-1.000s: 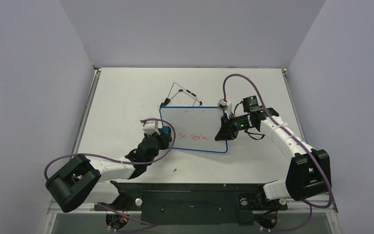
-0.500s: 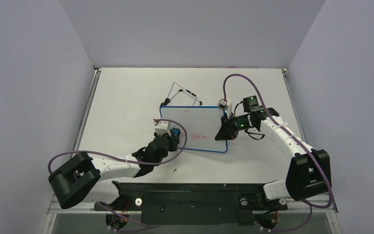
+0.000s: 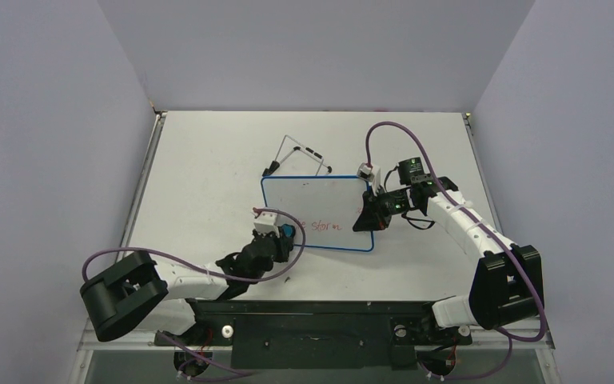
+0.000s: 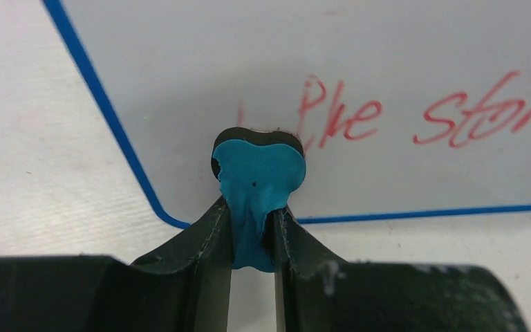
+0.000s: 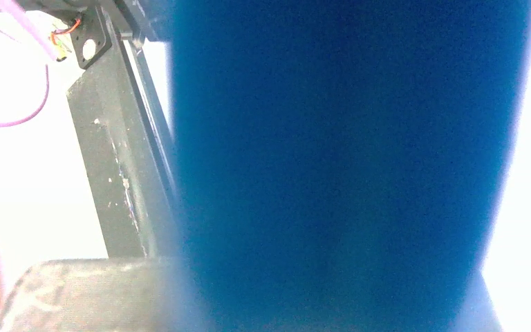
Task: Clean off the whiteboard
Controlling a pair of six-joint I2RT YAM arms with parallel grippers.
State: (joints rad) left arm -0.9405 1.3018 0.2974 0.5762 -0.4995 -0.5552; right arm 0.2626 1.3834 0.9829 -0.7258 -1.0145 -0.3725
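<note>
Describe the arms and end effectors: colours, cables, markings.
Both arms have white links, black joints and a purple cable: left arm, right arm. The left end effector has black, scuffed, tapered fingers. The right end effector is black, with a green light beside it.

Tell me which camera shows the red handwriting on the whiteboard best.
Left wrist: the red handwriting sits large and sharp beside the eraser. Top external shows it tiny and unreadable; right wrist shows just a blue blur.

Shows small rectangular white board with thin blue rim (image 3: pixel 320 210) tilted up over white table (image 3: pixel 208 160), black wire stand (image 3: pixel 297 154) just behind its far edge. Places blue-black eraser block (image 4: pixel 259 169) on its near-left corner, between fingers of left gripper (image 4: pixel 252 223); right gripper (image 3: pixel 365 216) at its right edge.
</note>
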